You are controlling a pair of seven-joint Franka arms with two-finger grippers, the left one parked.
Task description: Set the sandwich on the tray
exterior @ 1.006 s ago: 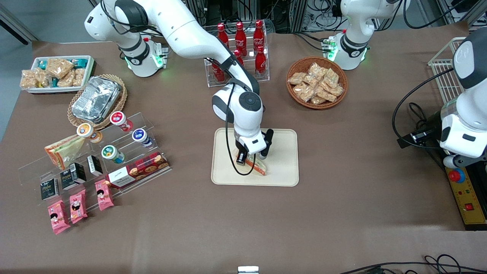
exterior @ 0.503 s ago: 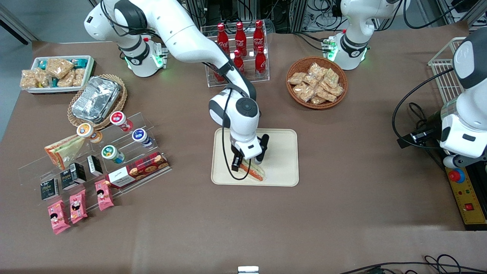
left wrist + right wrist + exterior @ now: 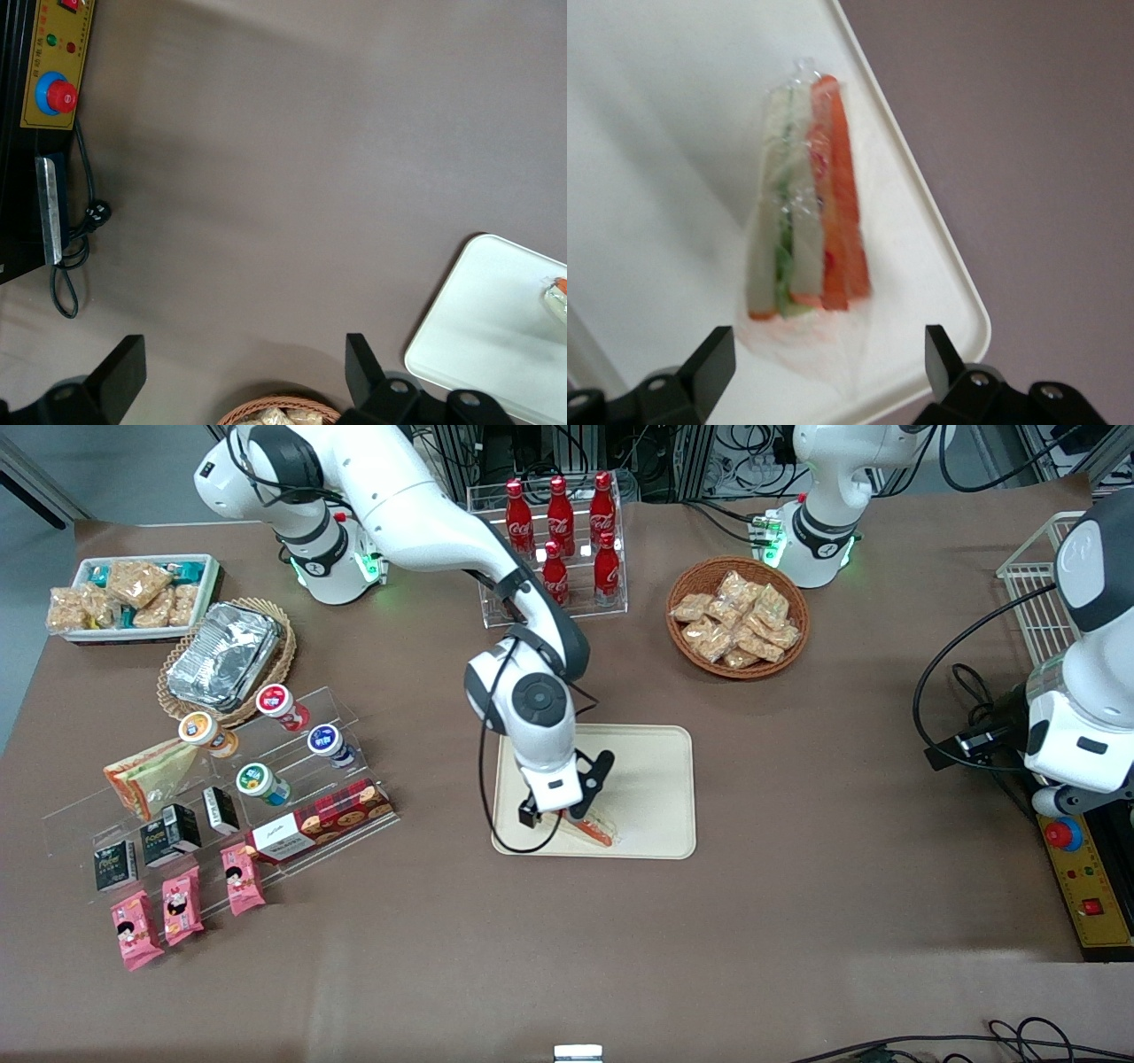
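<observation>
The wrapped wedge sandwich [image 3: 592, 828] lies on the cream tray [image 3: 651, 779], near the tray's rim nearest the front camera. In the right wrist view the sandwich [image 3: 804, 239] shows pale bread with green and orange-red filling, resting on the tray [image 3: 664, 133] close to its rounded corner. My gripper [image 3: 558, 815] is open and empty, just above the sandwich and apart from it. In the right wrist view the gripper [image 3: 824, 363] has its fingers spread wide, with nothing between them. The tray's corner and the sandwich's tip [image 3: 556, 297] also show in the left wrist view.
A second wrapped sandwich [image 3: 151, 775] sits on the clear snack rack [image 3: 221, 797] toward the working arm's end. A foil container [image 3: 223, 655], white snack bin [image 3: 133, 598], cola bottle rack [image 3: 558, 540] and wicker basket of snacks [image 3: 737, 615] stand farther from the front camera.
My gripper has let go of the sandwich, risen off it and drifted toward the working arm's end. The sandwich stays on the tray.
</observation>
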